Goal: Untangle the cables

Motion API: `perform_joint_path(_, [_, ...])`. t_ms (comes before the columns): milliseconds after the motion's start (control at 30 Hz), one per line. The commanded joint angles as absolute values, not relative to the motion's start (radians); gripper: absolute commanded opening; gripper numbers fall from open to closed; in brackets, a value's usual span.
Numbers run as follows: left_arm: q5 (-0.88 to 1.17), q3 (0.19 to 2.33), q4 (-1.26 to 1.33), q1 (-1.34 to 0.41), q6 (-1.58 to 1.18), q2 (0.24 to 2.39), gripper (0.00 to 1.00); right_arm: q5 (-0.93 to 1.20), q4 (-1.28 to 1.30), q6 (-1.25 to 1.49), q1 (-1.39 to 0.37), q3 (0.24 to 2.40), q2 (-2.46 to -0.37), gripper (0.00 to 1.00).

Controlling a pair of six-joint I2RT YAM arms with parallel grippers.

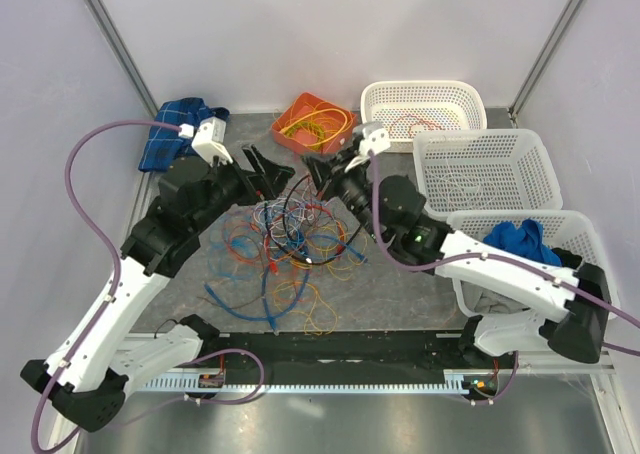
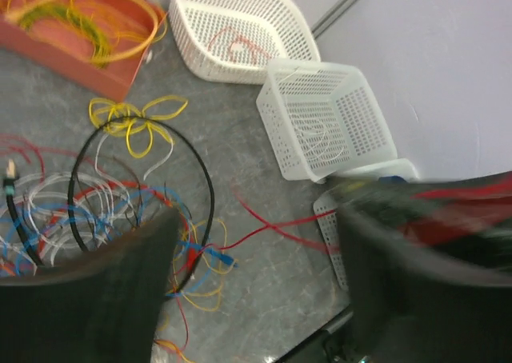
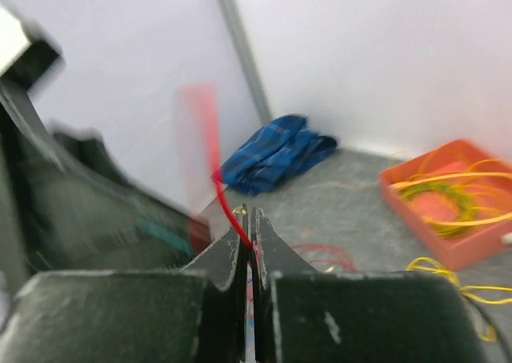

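**Right gripper** (image 3: 250, 219): the jaws are fully closed, with their tips pressed together. A red cable (image 3: 226, 201) is pinched between the tips. It rises out of the grip up and to the left, and its upper length is too blurred by motion to follow.

**Left gripper** (image 2: 256, 243): the jaws stand wide apart and grip nothing. Only the table (image 2: 264, 151) and loose wire show through the gap. Both fingers (image 2: 96, 299) are blurred.

**Position of the grippers:** in the overhead view the two grippers face each other, near but apart, above the far edge of the cable tangle (image 1: 290, 236).

**The cables:** the tangle lies on the grey table between the arms, with blue, red, orange, white, yellow and black strands overlapping. A black cable (image 2: 210, 207) forms a large loop on it. A yellow bunch (image 2: 140, 119) lies just beyond the loop.

**Surroundings:**
- An orange tray (image 3: 448, 249) holding coiled yellow wire sits beyond the tangle.
- Three white mesh baskets (image 1: 480, 139) stand in a row to the right.
- A blue cloth (image 3: 276, 159) lies at the far left corner.
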State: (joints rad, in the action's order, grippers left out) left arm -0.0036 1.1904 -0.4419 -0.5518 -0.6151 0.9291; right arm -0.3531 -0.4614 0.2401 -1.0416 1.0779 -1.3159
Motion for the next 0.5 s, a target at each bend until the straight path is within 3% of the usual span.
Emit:
perform_joint_path(0, [-0.084,1.115,-0.453,-0.549,-0.686,0.873,1.0,-0.578,-0.115,0.17,-1.037,1.277,-1.267,0.0])
perform_joint_path(133, [-0.129,1.051,-0.462,-0.549,-0.722,0.796,1.0,-0.673,0.088,0.159,-0.964,1.484,-1.325,0.0])
perform_joint_path(467, [-0.103,0.845,-0.474,-0.551,-0.818,0.667,1.0,-0.653,0.264,0.221,-0.71,2.015,-1.538,0.0])
